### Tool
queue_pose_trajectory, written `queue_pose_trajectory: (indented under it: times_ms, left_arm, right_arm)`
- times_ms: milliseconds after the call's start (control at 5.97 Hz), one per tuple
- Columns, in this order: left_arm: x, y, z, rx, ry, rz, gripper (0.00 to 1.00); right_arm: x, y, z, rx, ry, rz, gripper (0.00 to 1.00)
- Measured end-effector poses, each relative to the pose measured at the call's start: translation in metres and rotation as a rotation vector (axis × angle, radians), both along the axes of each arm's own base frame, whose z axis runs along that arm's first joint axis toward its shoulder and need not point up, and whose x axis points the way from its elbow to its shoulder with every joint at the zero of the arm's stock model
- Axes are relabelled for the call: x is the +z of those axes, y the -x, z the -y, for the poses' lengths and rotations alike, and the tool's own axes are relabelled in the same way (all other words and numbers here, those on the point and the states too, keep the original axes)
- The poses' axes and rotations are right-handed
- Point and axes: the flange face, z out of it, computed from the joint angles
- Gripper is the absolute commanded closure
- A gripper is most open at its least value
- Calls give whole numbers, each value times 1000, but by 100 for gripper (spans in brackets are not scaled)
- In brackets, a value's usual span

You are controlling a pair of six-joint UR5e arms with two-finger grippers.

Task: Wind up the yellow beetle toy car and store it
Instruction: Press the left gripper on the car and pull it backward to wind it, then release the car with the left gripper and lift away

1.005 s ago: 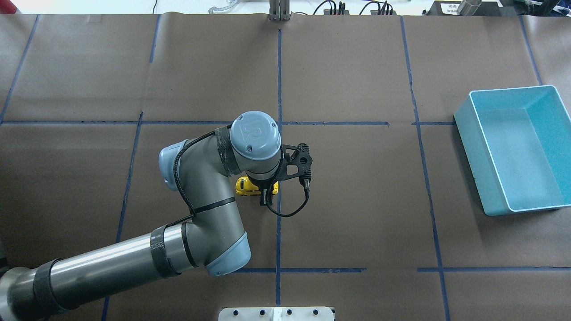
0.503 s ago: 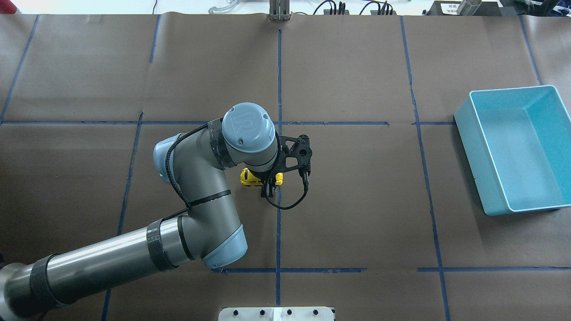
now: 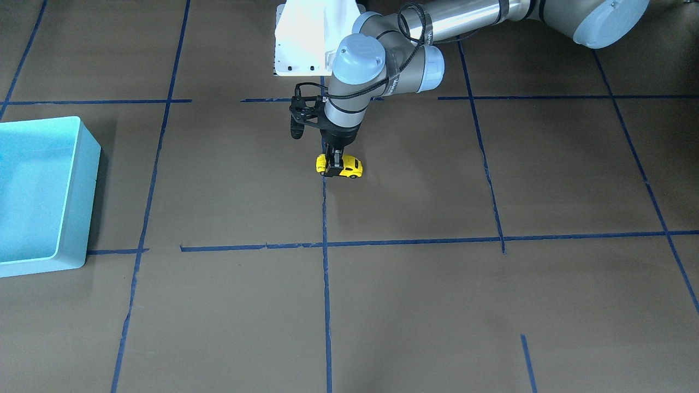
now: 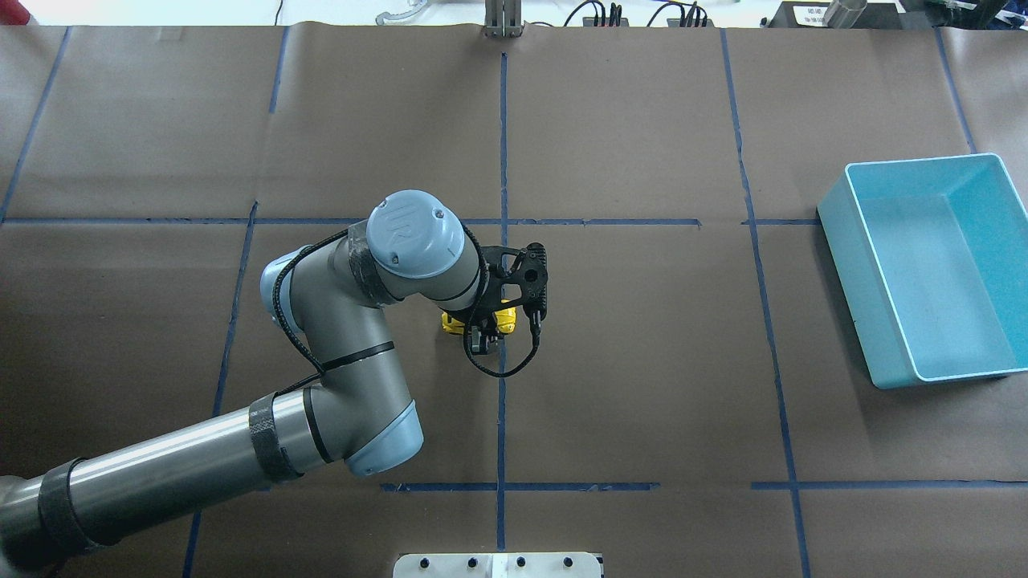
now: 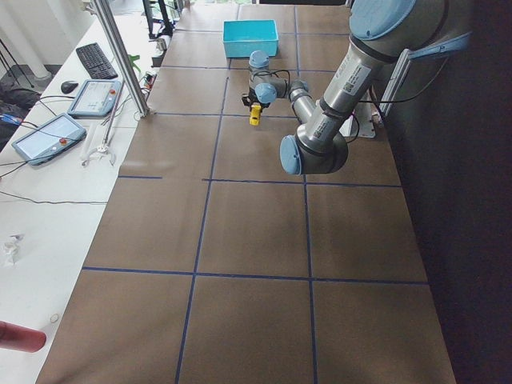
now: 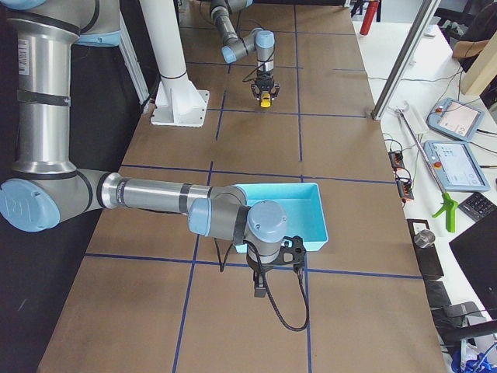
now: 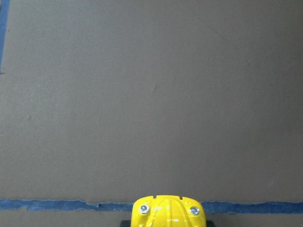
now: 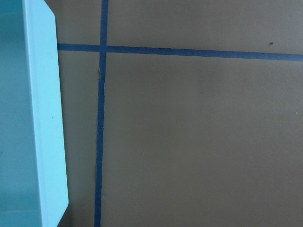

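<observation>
The yellow beetle toy car (image 3: 347, 168) is near the table's middle, beside a blue tape line, and my left gripper (image 3: 334, 164) is shut on it from above. Overhead, the yellow beetle toy car (image 4: 506, 319) shows on both sides of the black fingers (image 4: 479, 339). At the bottom edge of the left wrist view is a yellow end of the toy car (image 7: 169, 213) with two screws. Whether its wheels touch the paper is unclear. My right gripper (image 6: 260, 291) hangs over the table beside the light blue bin (image 6: 279, 186); I cannot tell whether it is open or shut.
The light blue bin (image 4: 851, 265) stands at the table's right side, and its rim (image 8: 45, 118) fills the left of the right wrist view. Blue tape lines divide the brown paper. A white mount plate (image 4: 498, 564) sits at the near edge.
The left arm's wrist and elbow have swung to the left. The gripper and the toy car have shifted a little away from the robot.
</observation>
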Motion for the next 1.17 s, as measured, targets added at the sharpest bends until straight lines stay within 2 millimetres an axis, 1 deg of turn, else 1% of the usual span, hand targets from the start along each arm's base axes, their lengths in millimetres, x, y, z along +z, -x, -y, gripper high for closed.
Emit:
queue_pose_trajectory:
  times_ms: [335,670,1005,1173]
  left_arm:
    - [12,-7,2,18,-1,-34,100]
    - [24,-7,9,23,-5,-63,100]
    - [45,13,25,42,17,-84,100]
    - [63,25,31,49,21,-102,100]
  right_arm:
    - [0,0,0,0,0,0,0]
    - [0,0,0,0,0,0,0]
    - [0,0,0,0,0,0,0]
    - [0,0,0,0,0,0,0]
